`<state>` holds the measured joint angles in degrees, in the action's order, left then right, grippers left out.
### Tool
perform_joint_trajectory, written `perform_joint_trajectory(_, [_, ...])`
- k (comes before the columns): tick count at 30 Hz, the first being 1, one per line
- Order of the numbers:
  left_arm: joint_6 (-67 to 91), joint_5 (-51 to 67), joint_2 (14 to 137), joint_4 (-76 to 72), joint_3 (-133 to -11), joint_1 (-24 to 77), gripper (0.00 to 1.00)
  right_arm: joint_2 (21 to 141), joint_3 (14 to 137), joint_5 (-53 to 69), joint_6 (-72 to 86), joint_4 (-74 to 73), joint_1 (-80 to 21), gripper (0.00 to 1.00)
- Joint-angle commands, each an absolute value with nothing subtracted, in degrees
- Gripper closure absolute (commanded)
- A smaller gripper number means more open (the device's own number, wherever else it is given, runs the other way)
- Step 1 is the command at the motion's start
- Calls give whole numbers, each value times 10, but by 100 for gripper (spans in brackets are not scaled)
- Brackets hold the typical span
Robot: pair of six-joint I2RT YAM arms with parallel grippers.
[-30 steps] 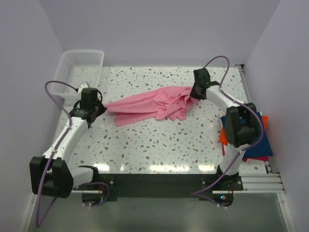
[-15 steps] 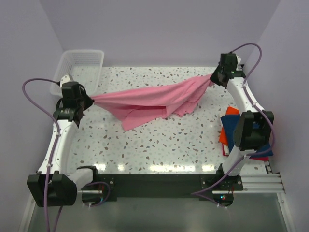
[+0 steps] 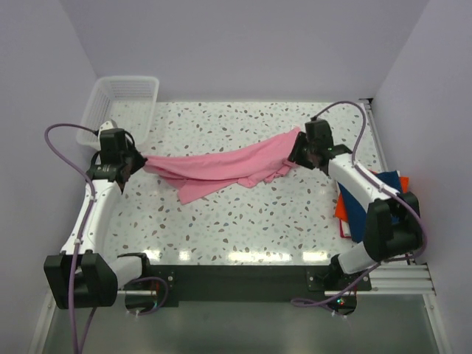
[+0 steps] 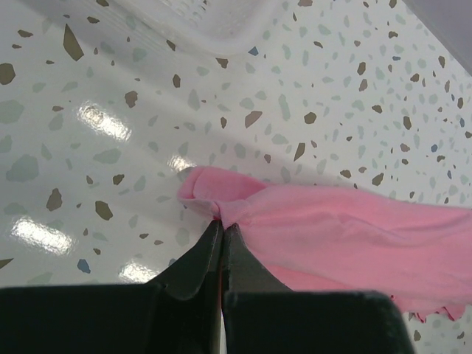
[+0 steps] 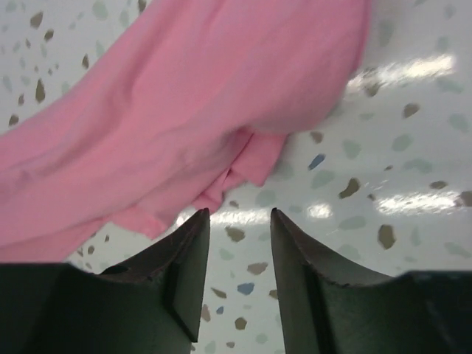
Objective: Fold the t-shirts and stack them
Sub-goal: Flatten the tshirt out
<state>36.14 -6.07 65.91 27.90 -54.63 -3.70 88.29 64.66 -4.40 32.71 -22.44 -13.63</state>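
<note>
- Pinching the left end of the pink shirt (image 4: 332, 236), the left gripper (image 4: 221, 226) is clamped tight.
- The right gripper (image 5: 238, 214) is closing and empty beside the other end.
- The shirt is stretched across the middle of the table (image 3: 243, 221); a navy shirt (image 3: 359, 214) is laid at the right edge.

One high fixed view from the near side, two close downward wrist views, pink t-shirt (image 3: 221, 166) common to all
</note>
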Motion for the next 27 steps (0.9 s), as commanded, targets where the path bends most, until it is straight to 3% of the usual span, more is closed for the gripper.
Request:
perform_joint_trajectory(1, [345, -54, 663, 258, -572, -42, 100, 833, 571, -35, 367, -150, -184, 60])
perform_joint_trajectory(6, [345, -49, 667, 255, -576, -43, 100, 852, 538, -58, 401, -120, -243, 64])
perform_joint_trajectory(18, [342, -44, 673, 253, -587, -43, 100, 970, 548, -32, 453, -54, -249, 66])
perform_joint_trajectory(27, [338, -40, 676, 250, -587, -43, 100, 1000, 559, -35, 473, -40, -249, 61])
